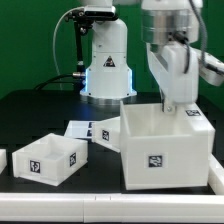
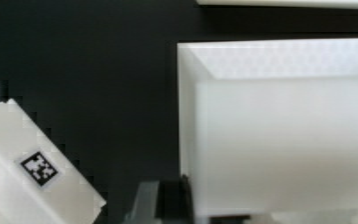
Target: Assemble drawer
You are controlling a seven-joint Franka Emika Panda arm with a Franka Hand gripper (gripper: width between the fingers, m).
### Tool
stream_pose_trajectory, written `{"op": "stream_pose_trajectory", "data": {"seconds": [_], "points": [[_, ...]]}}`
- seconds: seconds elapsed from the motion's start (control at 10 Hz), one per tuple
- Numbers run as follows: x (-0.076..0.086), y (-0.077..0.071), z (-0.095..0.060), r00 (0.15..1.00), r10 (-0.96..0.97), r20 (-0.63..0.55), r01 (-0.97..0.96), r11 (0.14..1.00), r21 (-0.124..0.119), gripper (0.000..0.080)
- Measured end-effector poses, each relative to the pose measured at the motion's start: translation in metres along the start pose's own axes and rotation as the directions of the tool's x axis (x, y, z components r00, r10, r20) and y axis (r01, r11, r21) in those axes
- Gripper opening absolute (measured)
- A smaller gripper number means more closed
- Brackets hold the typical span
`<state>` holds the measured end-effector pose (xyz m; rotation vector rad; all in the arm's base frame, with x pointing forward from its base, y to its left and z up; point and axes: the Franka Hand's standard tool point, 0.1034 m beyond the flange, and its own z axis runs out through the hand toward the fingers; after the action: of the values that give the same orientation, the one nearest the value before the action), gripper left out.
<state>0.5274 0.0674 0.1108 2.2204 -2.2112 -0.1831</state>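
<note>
A large white open box [image 1: 165, 150] with a marker tag on its front stands at the exterior view's right. My gripper [image 1: 168, 103] comes down on its far wall. In the wrist view the box's wall [image 2: 274, 120] fills about the right half of the picture. My gripper [image 2: 190, 212] is shut on the wall's edge, with one dark finger [image 2: 153, 205] outside it and the other just inside. A smaller white open box [image 1: 55, 155] with tags sits apart at the exterior view's left.
The marker board [image 1: 88, 130] lies flat between the two boxes. The arm's white base [image 1: 108, 65] stands behind on the black table. A white tagged surface [image 2: 34, 165] lies beside the large box in the wrist view. A white piece [image 1: 3, 158] shows at the left edge.
</note>
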Motion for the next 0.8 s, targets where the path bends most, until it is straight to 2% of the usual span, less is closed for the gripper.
{"op": "stream_pose_trajectory", "data": {"seconds": [0.1, 0.2, 0.3, 0.4, 0.6, 0.7, 0.8], "points": [[0.000, 0.000, 0.001, 0.999, -0.027, 0.036, 0.027, 1.000, 0.003, 0.0032], [0.004, -0.001, 0.001, 0.993, -0.022, 0.113, 0.020, 1.000, 0.016, 0.0032], [0.010, 0.000, 0.001, 0.986, -0.009, 0.164, 0.006, 1.000, 0.018, 0.0032], [0.014, -0.002, -0.004, 0.976, -0.029, 0.215, 0.024, 0.999, 0.026, 0.0032], [0.027, -0.012, -0.043, 0.954, -0.033, 0.298, 0.003, 0.995, 0.100, 0.0032], [0.035, -0.012, -0.053, 0.924, -0.009, 0.382, -0.042, 0.991, 0.124, 0.0032], [0.044, -0.010, -0.053, 0.902, 0.001, 0.433, -0.060, 0.991, 0.122, 0.0032]]}}
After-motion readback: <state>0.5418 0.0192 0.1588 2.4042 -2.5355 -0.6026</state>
